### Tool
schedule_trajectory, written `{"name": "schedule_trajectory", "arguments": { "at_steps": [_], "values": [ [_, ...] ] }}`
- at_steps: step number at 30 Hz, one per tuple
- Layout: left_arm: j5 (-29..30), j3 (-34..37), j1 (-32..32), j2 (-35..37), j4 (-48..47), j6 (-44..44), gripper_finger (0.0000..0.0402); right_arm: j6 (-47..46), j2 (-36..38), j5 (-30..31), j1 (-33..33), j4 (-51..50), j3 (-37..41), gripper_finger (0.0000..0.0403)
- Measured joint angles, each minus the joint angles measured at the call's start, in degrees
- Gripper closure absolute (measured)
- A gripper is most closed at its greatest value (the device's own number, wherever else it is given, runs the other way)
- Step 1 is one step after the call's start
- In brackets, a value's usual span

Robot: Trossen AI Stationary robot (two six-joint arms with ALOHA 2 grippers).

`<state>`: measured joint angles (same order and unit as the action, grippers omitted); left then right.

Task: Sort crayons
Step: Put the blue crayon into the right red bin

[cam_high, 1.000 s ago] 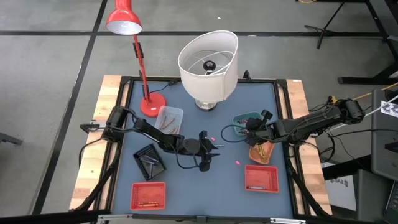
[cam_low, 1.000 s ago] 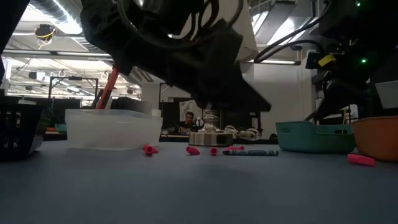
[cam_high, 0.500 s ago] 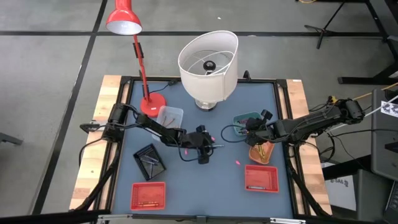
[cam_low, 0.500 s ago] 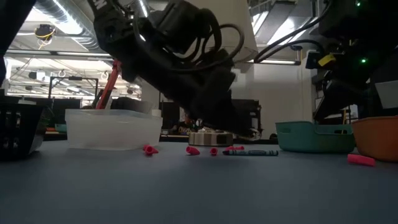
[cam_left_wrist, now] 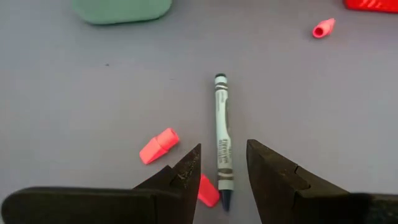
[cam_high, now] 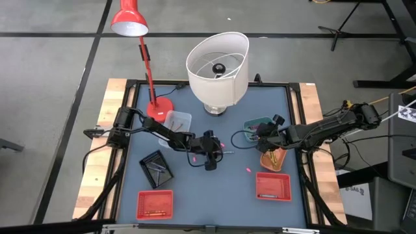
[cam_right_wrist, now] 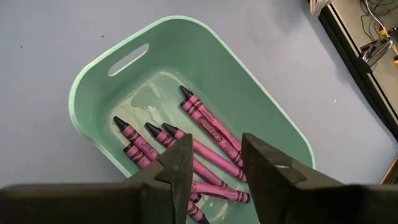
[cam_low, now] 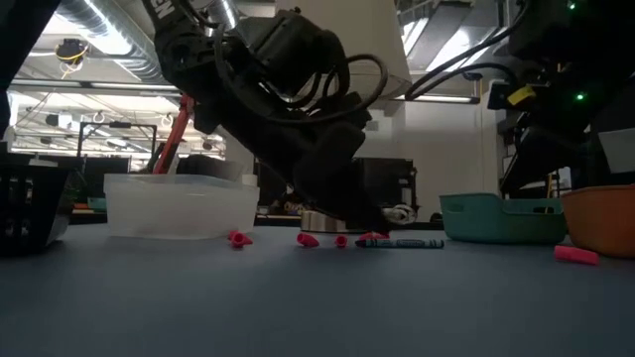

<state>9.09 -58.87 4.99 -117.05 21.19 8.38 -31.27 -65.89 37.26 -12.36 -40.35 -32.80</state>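
A blue-green crayon [cam_left_wrist: 222, 134] lies flat on the grey mat, also seen in the low view [cam_low: 402, 243]. My left gripper [cam_left_wrist: 224, 148] is open and low over the table's middle [cam_high: 211, 155]. Its fingers stand on either side of the crayon's near end without touching it. Short pink pencil-cap erasers [cam_left_wrist: 159, 145] lie around it. My right gripper [cam_right_wrist: 214, 167] hangs open above the teal tray [cam_right_wrist: 93, 87], which holds several magenta crayons [cam_right_wrist: 208, 127].
Around the mat stand a clear tray [cam_high: 177, 122], a black tray [cam_high: 156, 166], two red trays [cam_high: 155, 203] [cam_high: 273, 185] and an orange tray [cam_high: 274, 158]. At the far edge are a red desk lamp [cam_high: 159, 109] and a white lampshade [cam_high: 218, 65]. More pink pieces [cam_high: 247, 170] lie loose.
My left gripper has gone toward the table's far edge and down to the mat, ending over the blue-green crayon. The crayon and the pink pieces have stayed where they were.
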Motion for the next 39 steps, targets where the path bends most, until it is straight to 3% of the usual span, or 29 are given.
{"name": "schedule_trajectory", "arguments": {
  "at_steps": [11,16,32,39],
  "values": [
    [-1.1,0.0,0.0,0.0,-2.6,-0.2,0.0289,0.0,0.0,0.0,0.0,1.4,0.0,0.0267],
    [-1.1,0.0,0.0,0.0,-2.8,-4.3,0.0289,0.0,0.0,-0.1,0.0,2.4,0.0,0.0267],
    [-2.9,-0.2,-0.1,0.0,-1.3,-7.1,0.0289,0.2,0.0,-7.3,0.0,17.7,0.0,0.0267],
    [-2.9,-1.6,-1.5,0.0,-1.2,-7.1,0.0289,2.9,0.0,-9.0,0.0,17.9,-3.6,0.0267]
  ]
}}
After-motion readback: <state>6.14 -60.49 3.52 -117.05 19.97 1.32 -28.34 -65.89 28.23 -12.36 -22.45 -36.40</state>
